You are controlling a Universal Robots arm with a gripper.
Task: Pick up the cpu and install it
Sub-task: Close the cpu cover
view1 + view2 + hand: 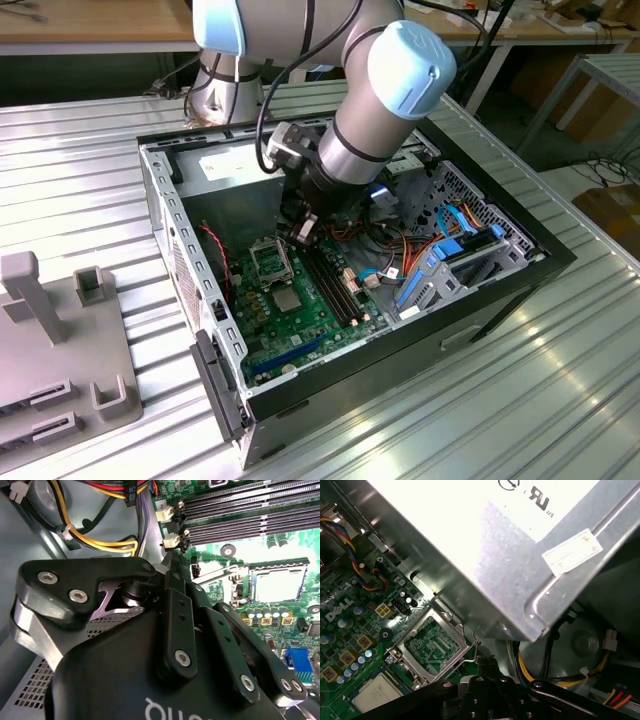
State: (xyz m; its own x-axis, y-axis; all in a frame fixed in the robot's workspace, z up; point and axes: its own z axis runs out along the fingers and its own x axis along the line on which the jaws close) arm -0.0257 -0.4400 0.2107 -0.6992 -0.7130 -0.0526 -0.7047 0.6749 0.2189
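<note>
The cpu (287, 299) lies flat in the socket on the green motherboard (300, 335), just beside the open silver frame on its near side. My gripper (308, 228) hovers above the frame, not touching it; my jaws are shut on nothing.

A green motherboard (350, 630) lies under a big silver metal box (485, 555) that carries a pale sticker (572, 550) near one corner. Just beside the box's lower edge sits the socket's open silver frame, the green board showing through it. Close beyond the frame, the cpu (375, 692) lies flat in the socket, pale grey top up. Coloured wires (355, 560) run across the board. Yellow cables (555, 677) curl near the gripper's black body (490, 700).
</note>
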